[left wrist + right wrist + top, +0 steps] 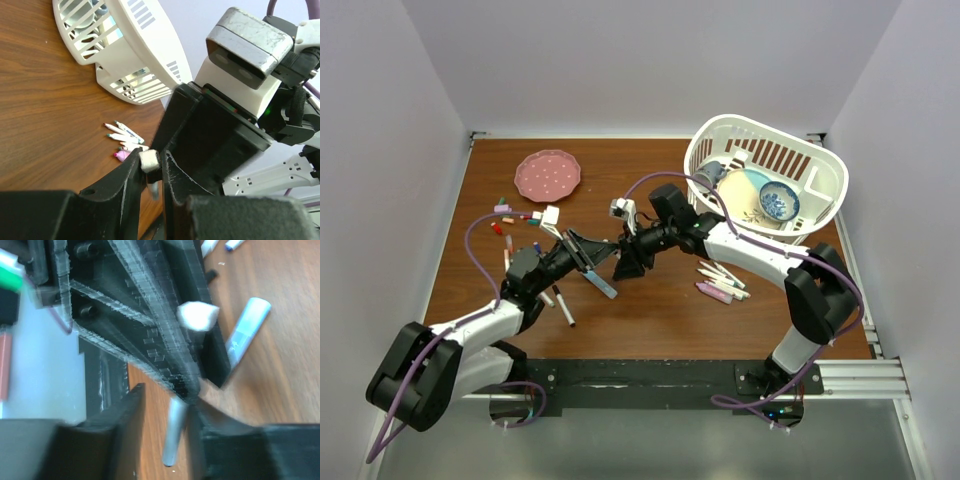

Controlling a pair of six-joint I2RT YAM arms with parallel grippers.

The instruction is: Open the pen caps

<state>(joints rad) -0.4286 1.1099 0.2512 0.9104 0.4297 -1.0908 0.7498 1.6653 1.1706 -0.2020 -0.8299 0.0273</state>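
Note:
My left gripper [582, 252] is shut on a slim white-grey marker [603, 284], which slants down toward the table. In the left wrist view the fingertips [150, 165] pinch a white fuzzy end, with the grey barrel [155, 190] below it. My right gripper [623, 265] is right against the left one. In the right wrist view its jaws [170, 400] stand apart around a grey cylinder [175, 435], beside the right finger; whether this is a pen cap I cannot tell. The marker's white end [247, 332] sticks out past the left gripper's fingers. Several slim capped markers [510, 222] lie at the left.
More markers and a pink highlighter [722, 282] lie on the table at the right and also show in the left wrist view [122, 137]. A white basket [820, 160] with a bowl stands at the back right. A pink plate [548, 174] sits at the back left.

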